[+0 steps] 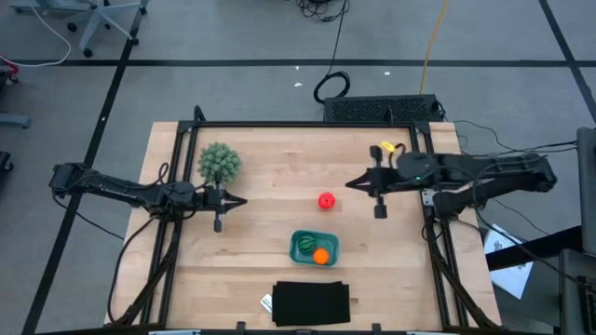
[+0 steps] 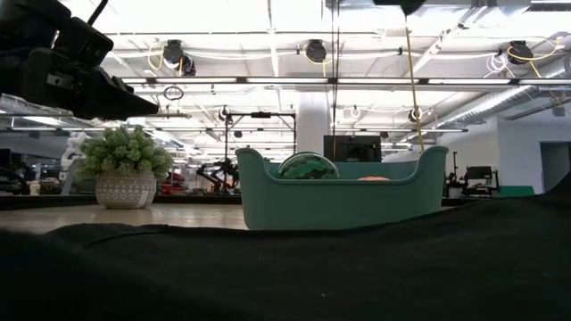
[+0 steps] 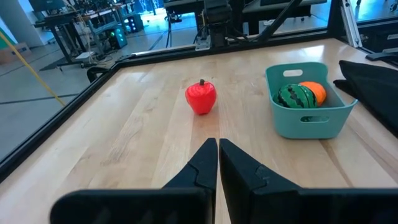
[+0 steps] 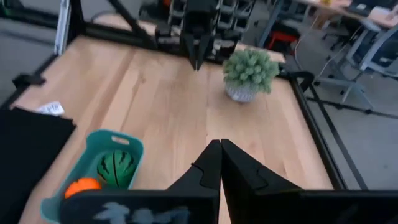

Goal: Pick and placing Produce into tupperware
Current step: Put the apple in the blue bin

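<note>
Left gripper point(image 1: 244, 201) and right gripper point(image 1: 349, 184) hover empty, fingers pressed together. Between them the red piece point(image 1: 326, 200) sits on the table point(image 1: 270, 167). The teal tub point(image 1: 315, 247) holds the striped green piece point(image 1: 306, 245) and orange piece point(image 1: 320, 256). Only the high view and left wrist view show the red piece.

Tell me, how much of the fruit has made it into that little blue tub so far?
Two of three pieces are in: the striped green piece and the orange piece sit inside the teal tub. Nothing is in hand: the left gripper and right gripper are both shut and empty, hanging apart from the fruit. Left to do: the red piece, which lies on the bare wood between them.
</note>
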### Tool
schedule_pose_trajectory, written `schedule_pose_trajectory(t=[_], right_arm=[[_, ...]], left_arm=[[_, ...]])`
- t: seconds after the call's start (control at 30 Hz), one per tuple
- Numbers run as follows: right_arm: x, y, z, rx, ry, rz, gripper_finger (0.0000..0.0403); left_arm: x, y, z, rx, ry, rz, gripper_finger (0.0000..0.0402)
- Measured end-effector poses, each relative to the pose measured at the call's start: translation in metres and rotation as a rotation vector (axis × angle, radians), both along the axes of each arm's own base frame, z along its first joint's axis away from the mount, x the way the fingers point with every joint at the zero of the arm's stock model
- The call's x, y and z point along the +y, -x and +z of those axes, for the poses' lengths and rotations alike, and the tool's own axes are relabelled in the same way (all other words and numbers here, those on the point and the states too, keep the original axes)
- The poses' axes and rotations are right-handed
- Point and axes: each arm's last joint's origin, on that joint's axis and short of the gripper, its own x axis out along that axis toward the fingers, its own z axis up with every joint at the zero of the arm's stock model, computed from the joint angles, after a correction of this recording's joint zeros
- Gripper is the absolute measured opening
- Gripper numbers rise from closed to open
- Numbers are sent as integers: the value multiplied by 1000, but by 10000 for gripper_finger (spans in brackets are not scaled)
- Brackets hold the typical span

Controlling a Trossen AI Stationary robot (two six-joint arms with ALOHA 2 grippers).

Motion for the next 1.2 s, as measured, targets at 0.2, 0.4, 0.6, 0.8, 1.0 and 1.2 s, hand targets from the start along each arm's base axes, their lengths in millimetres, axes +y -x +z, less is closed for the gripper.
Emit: schedule_pose_trajectory(t=[0.2, 0.4, 0.6, 0.8, 1.0, 1.2], right_arm=[[-3, 29, -15, -117, -66, -26, 0], [-10, 49, -33, -241, -171, -32, 0], [-14, 57, -51, -236, -210, -58, 0], [-15, 61, -50, -266, -201, -62, 0], [-17, 75, -43, -328, -187, -75, 0], [-17, 87, -41, -394, -209, -74, 0]], left_arm=[[0, 0, -1, 7, 1, 0, 21], [0, 0, -2, 18, 2, 1, 21], [0, 0, -2, 20, -1, 1, 21], [0, 0, -2, 20, -1, 1, 21], [0, 0, -2, 20, -1, 0, 21], [0, 0, -2, 19, -2, 0, 21]])
